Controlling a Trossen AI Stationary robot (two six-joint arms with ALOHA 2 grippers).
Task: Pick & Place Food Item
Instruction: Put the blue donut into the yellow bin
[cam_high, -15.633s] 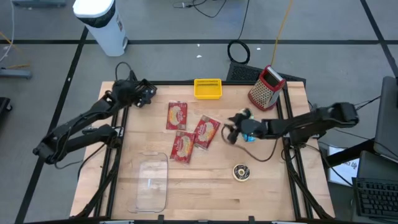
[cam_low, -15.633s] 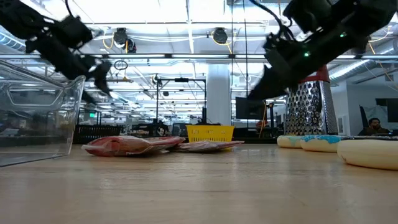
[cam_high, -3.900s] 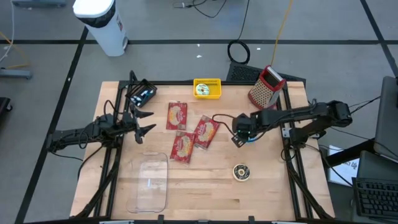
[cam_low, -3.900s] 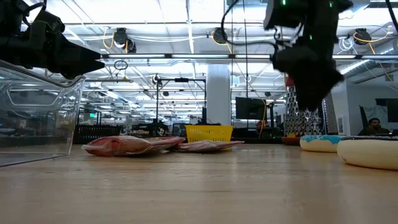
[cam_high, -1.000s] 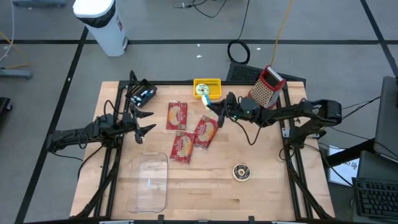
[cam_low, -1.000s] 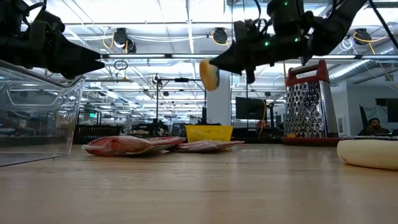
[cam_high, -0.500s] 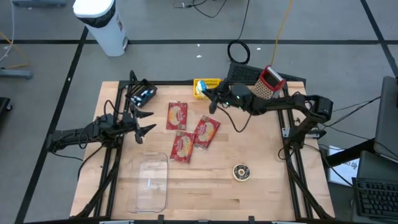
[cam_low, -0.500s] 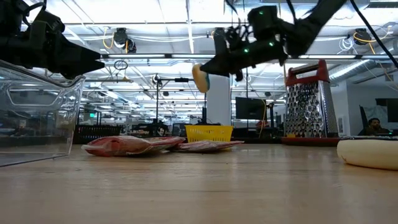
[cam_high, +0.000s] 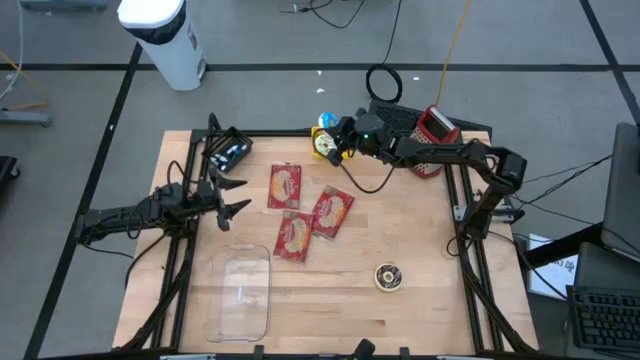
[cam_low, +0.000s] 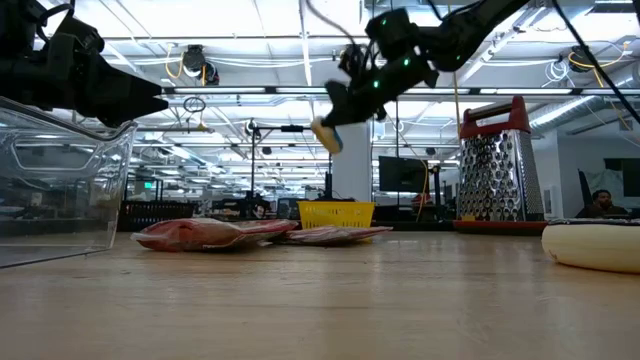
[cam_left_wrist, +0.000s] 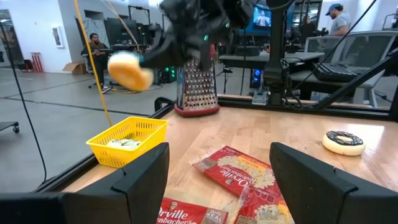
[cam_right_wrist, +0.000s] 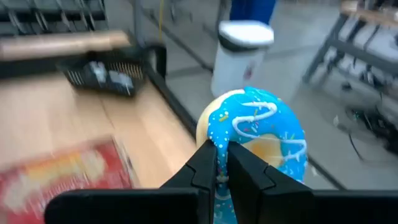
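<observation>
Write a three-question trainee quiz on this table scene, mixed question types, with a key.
1. True or false: the right gripper is shut on the blue-iced donut.
2. Over what does the donut hang?
A. yellow basket
B. clear tray
C. grater
3. How many red popcorn packets lie on the table?

Key:
1. True
2. A
3. Three

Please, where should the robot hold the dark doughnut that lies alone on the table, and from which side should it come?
Probably from straight above. The dark doughnut lies flat on the table, so its low side offers little; put one finger in the hole and one outside, pinching the ring.
</observation>
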